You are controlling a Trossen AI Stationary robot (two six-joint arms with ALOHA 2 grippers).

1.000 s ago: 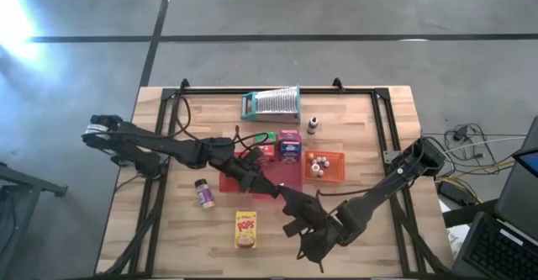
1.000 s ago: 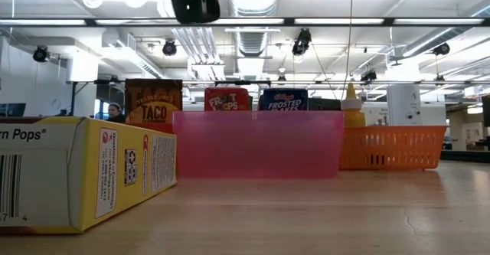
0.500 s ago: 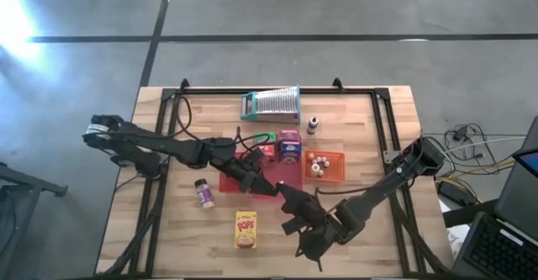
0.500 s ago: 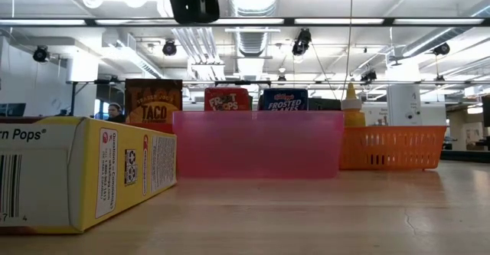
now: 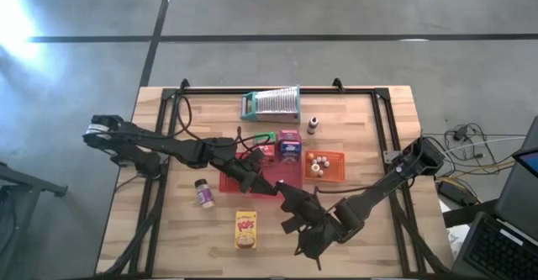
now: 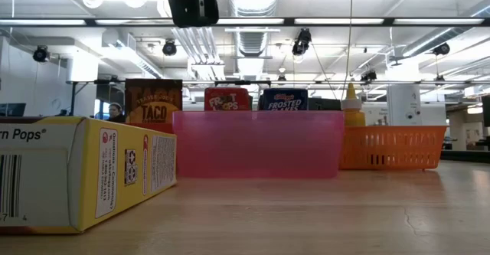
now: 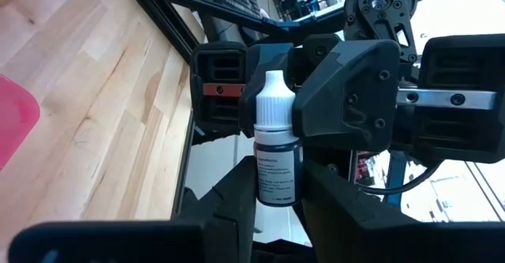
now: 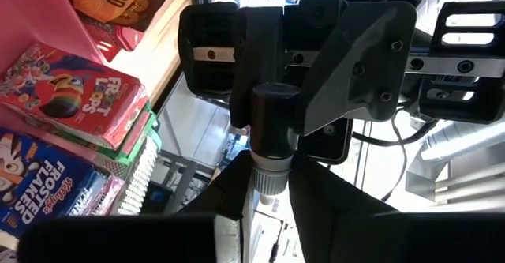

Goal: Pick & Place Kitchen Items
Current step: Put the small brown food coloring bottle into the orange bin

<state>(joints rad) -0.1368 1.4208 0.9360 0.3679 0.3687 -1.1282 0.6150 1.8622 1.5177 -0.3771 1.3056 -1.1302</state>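
Note:
A tiny bottle (image 7: 276, 168) with a white cap and a dark labelled body is held level between my two grippers, above the near edge of the red tray (image 5: 229, 182). My left gripper (image 5: 262, 184) comes from the table's left and is shut on its body. My right gripper (image 5: 286, 198) faces it from the near right and is shut on the cap end. In the right wrist view the bottle's dark base (image 8: 274, 121) points at the left gripper. A yellow box (image 5: 245, 229) and a spice jar (image 5: 203, 193) lie on the table. My left gripper pinches the bottle's labelled body (image 7: 276, 192) between its two fingers. The fingers come in level from the table's left and lie along the bottle. The bottle is clear of the tray and the table. My right gripper pinches the ribbed white cap end (image 8: 272, 178) between its two fingers. The fingers come in nearly level from the near right and lie along the bottle. The dark body sticks out beyond them toward the left gripper, lifted clear.
The red tray holds upright boxes, among them a blue-purple one (image 5: 290, 147). An orange tray (image 5: 338, 169) with small jars sits to its right. A ribbed metal piece (image 5: 271, 103) and a small bottle (image 5: 313, 124) stand toward the far edge. A dark frame rail runs round the table.
My left gripper's fingers have drawn in on the bottle's body. Both arms have kept their place and the bottle stays level between them.

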